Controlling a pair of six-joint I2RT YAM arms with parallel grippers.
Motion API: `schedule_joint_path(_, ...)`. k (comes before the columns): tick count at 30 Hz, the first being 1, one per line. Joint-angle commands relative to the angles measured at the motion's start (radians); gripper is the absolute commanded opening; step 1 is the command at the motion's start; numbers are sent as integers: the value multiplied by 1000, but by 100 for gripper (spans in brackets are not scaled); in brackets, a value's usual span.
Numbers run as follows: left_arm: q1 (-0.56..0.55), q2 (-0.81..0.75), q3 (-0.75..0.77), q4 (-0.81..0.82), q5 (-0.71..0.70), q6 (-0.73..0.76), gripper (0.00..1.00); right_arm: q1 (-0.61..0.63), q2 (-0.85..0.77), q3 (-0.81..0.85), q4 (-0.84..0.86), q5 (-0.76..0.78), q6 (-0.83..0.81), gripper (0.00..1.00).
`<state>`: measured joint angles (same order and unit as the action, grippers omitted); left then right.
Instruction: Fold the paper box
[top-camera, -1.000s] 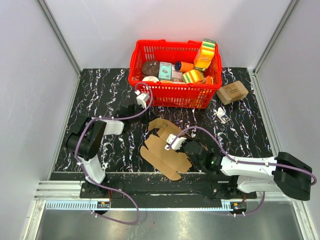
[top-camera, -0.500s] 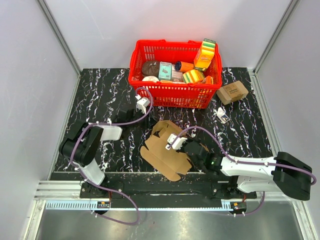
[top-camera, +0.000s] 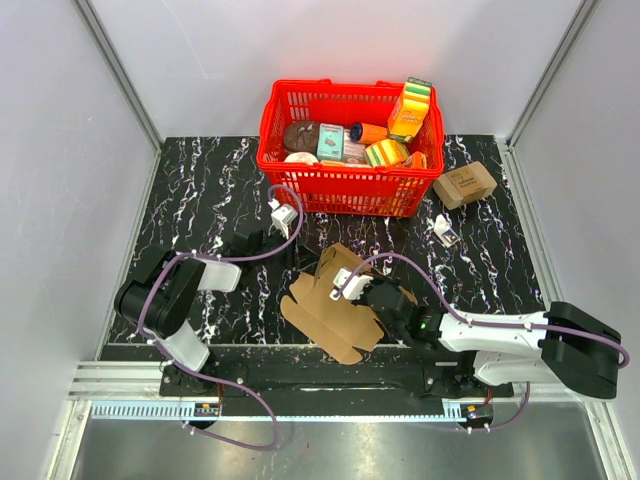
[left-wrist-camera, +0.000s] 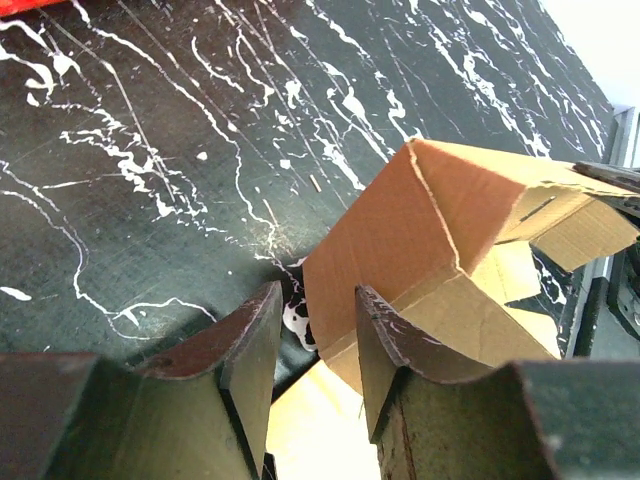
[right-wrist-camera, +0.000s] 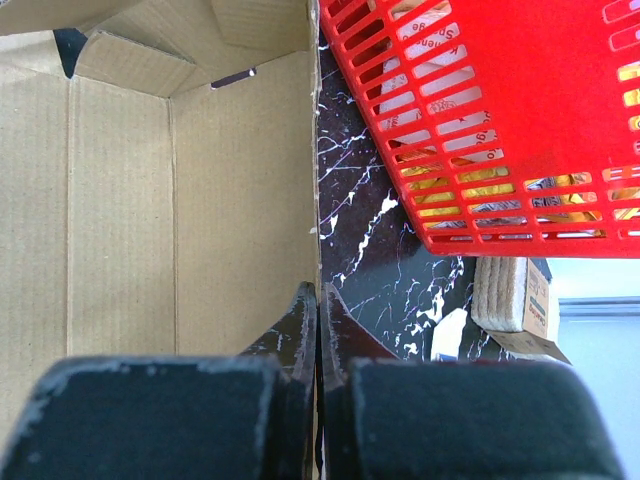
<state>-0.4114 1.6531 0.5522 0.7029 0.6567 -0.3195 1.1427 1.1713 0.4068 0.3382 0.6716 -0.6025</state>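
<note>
The paper box is a brown cardboard cutout lying partly folded on the black marbled table near the front edge, its far flap raised. My right gripper reaches in from the right. In the right wrist view it is shut on the right edge of the box's upright wall. My left gripper hovers at the box's far left corner. In the left wrist view it is open, with the raised flap just beyond and partly behind the right finger. Nothing is clamped between those jaws.
A red basket full of groceries stands at the back, close behind the box, and shows in the right wrist view. A small printed carton and a small white object lie at the right. Grey walls enclose the table.
My left gripper has come down from beside the basket toward the box's far left corner and opened slightly. The box's far flap has risen. The right gripper kept its grip.
</note>
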Motion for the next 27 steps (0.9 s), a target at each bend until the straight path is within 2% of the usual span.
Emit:
schedule_joint_path(1, -3, -32, -3, 127, 76, -4, 41, 8, 13, 17, 55, 17, 1, 0)
schedule_joint_path(15, -6, -72, -20, 153, 126, -4, 48, 8, 21, 12, 64, 11, 1, 0)
schedule_joint_path(23, -6, -96, -1, 58, 127, 66, 49, 8, 19, 15, 61, 3, 0, 0)
schedule_joint_path(27, -9, -82, -27, 121, 149, 71, 50, 8, 22, 15, 59, -6, -5, 0)
